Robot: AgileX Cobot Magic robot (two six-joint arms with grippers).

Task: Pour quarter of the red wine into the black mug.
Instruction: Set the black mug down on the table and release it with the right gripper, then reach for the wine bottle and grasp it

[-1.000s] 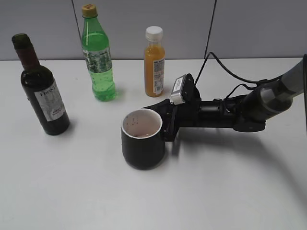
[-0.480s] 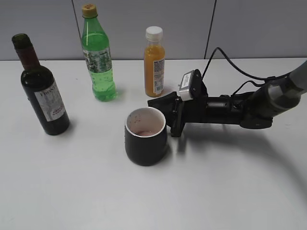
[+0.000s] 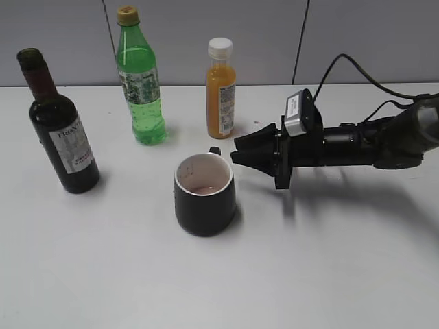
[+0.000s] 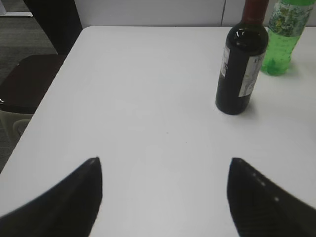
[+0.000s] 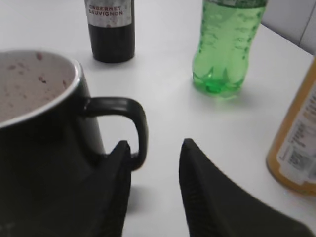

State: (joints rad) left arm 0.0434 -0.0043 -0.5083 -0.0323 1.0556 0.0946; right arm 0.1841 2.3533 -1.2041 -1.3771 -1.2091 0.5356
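A green plastic bottle (image 3: pixel 140 82) with a yellow cap is standing upright near the back of the white surface (image 3: pixel 219 274). An orange juice bottle (image 3: pixel 221 89) with a white cap is standing well apart to its right.

Office or lab: grey partition panels (image 3: pixel 206 34), white table (image 3: pixel 137 274).

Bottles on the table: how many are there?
3: the red wine at the left edge, the green plastic bottle at the back, the orange juice bottle right of it. None seems hidden.
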